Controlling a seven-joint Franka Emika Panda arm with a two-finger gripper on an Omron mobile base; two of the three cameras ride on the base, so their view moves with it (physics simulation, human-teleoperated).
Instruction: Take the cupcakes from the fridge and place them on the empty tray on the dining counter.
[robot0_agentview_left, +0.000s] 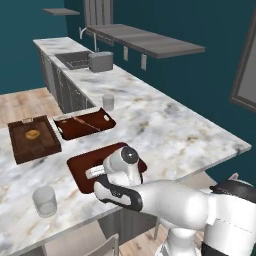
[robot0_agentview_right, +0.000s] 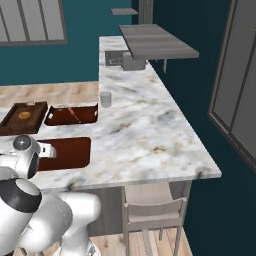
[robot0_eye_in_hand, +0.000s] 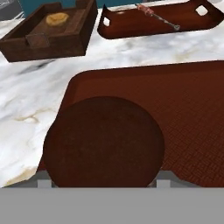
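Observation:
A round dark brown cupcake (robot0_eye_in_hand: 103, 140) fills the lower middle of the hand view, and my gripper (robot0_eye_in_hand: 103, 183) is shut on it, the fingers mostly hidden behind it. It hangs just above the left end of the empty tray (robot0_eye_in_hand: 188, 113), a flat reddish-brown tray on the dining counter (robot0_agentview_left: 175, 135). In the left base view my hand covers the middle of the tray (robot0_agentview_left: 80, 170). From the right base view the gripper (robot0_agentview_right: 47, 150) reaches over the tray's (robot0_agentview_right: 70, 152) left end. The fridge is out of view.
Beyond the tray stand a deep wooden box tray (robot0_agentview_left: 32, 137) holding a tan round item and a handled tray (robot0_agentview_left: 85, 124) with a utensil. Clear glasses (robot0_agentview_left: 45, 201) (robot0_agentview_left: 108, 102) stand on the counter. A toaster (robot0_agentview_left: 101, 61) sits farther back; a chair (robot0_agentview_right: 152, 212) is below the counter edge.

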